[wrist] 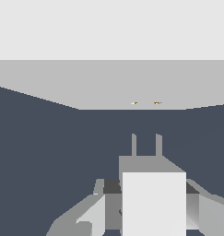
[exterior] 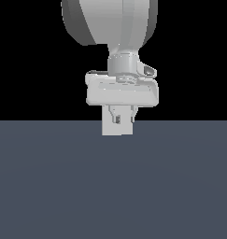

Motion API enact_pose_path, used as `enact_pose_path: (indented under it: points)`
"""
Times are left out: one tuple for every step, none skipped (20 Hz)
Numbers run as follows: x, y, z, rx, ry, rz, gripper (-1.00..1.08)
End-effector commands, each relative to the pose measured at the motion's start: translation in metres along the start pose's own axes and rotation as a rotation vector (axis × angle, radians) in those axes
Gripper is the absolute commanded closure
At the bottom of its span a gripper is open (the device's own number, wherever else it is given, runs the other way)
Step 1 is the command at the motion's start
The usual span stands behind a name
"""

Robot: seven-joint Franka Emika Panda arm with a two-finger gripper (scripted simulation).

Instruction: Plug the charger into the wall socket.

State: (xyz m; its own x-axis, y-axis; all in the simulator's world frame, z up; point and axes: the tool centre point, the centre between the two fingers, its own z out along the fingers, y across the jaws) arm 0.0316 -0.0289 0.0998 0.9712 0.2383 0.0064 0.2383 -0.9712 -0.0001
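In the wrist view the charger [wrist: 153, 203], a plain white block, sits between my gripper's [wrist: 150, 191] fingers [wrist: 97, 209], which are shut on its sides. Its two thin prongs [wrist: 134, 145] point at the wall socket [wrist: 109, 83], a wide pale plate ahead with two small yellowish holes [wrist: 135, 103]. A gap of dark floor separates the prong tips from the plate, and the prongs line up roughly with the holes. In the exterior view the gripper [exterior: 124, 120] hangs against a black background. There the charger stands out as a pale block below the gripper.
A flat dark blue-grey floor [exterior: 110, 186] spreads around the socket. The arm's large pale links [exterior: 110, 23] fill the top of the exterior view above the hand [exterior: 122, 91].
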Motion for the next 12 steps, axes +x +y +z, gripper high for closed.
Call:
enact_pose_path:
  points:
    - [0.009,0.000,0.000,0.000,0.000,0.000,1.08]
    - [0.013,0.000,0.000,0.000,0.000,0.000,1.08]
    - [0.016,-0.001,0.000,0.000,0.000,-0.001,1.08]
    - [0.020,-0.001,0.000,0.000,0.000,-0.001,1.08]
    - [0.023,-0.001,0.000,0.000,0.000,-0.001,1.08]
    - [0.025,0.000,0.000,0.000,0.000,-0.001,1.08]
    - [0.027,0.000,0.000,0.000,0.000,-0.001,1.08]
    - [0.029,0.000,0.000,0.000,0.000,-0.001,1.08]
    - [0.031,0.000,0.000,0.000,0.000,-0.001,1.08]
    - [0.032,0.000,0.000,0.000,0.000,-0.001,1.08]
    - [0.033,0.000,0.000,0.000,0.000,-0.001,1.08]
    - [0.034,0.000,0.000,0.000,0.000,-0.001,1.08]
